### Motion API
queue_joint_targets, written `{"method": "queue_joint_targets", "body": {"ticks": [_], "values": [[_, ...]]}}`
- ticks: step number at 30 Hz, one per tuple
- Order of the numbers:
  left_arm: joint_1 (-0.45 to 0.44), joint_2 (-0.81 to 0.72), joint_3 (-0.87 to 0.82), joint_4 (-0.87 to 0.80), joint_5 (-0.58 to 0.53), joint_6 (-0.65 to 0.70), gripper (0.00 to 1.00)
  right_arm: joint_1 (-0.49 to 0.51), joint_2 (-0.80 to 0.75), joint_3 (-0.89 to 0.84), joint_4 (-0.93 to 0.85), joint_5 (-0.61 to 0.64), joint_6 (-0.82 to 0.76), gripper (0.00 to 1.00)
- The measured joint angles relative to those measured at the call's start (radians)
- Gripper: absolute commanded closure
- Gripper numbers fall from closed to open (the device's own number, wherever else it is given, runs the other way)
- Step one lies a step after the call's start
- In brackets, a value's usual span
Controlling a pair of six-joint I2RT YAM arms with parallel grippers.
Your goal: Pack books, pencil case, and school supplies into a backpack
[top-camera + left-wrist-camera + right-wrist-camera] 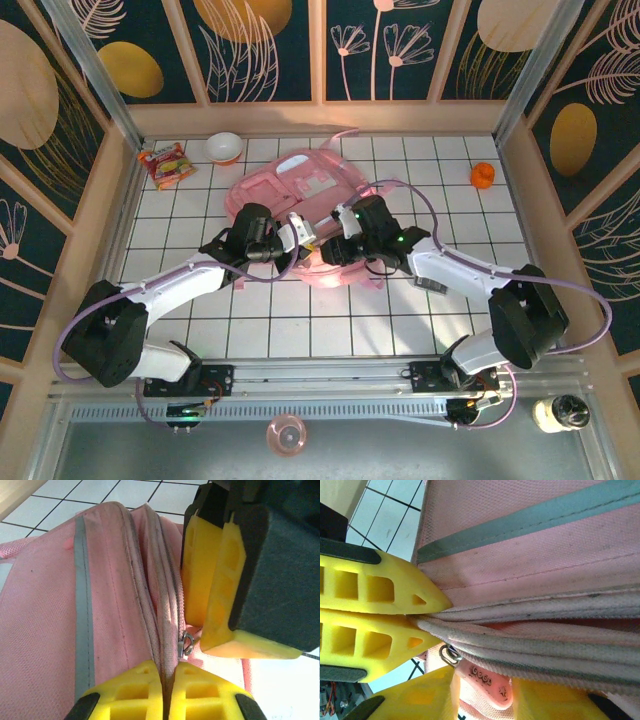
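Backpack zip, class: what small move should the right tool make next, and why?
Probably close the right tool firmly on the pink zip pull lying between its fingers: the left tool pinches the backpack seam beside the slider, bracing it for a pull.

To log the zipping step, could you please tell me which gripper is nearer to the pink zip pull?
Right. The zip pull lies between the right gripper's fingers. The left gripper pinches the backpack along its zip, just beside the pull.
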Motion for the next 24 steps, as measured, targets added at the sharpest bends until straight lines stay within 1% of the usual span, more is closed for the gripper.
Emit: {"method": "queue_joint_targets", "body": {"ticks": [3,8,11,14,16,20,23,24], "values": [[0.002,0.000,0.002,-0.002,0.000,-0.006,1.00,0.002,0.018,0.014,-0.005,0.013,0.001,0.72],[0.005,0.000,0.004,-0.002,-0.006,-0.010,1.00,0.017,0.031,0.034,-0.026,0.053,0.007,0.93],[0.005,0.000,0.004,-0.002,-0.011,-0.008,1.00,0.023,0.026,0.039,-0.034,0.057,0.007,1.00],[0.005,0.000,0.006,-0.002,-0.011,0.004,1.00,0.004,0.000,0.035,-0.055,0.051,0.004,1.00],[0.005,0.000,0.013,-0.003,-0.011,0.018,1.00,-0.029,-0.034,0.023,-0.067,0.048,0.002,1.00],[0.011,-0.021,0.014,-0.045,-0.012,0.052,1.00,-0.152,-0.094,-0.006,-0.109,0.070,-0.004,1.00],[0.011,-0.033,0.014,-0.060,-0.015,0.068,1.00,-0.161,-0.097,-0.011,-0.116,0.053,-0.008,1.00],[0.011,-0.036,0.014,-0.067,-0.017,0.070,0.97,-0.161,-0.097,-0.012,-0.118,0.047,-0.007,1.00]]}}
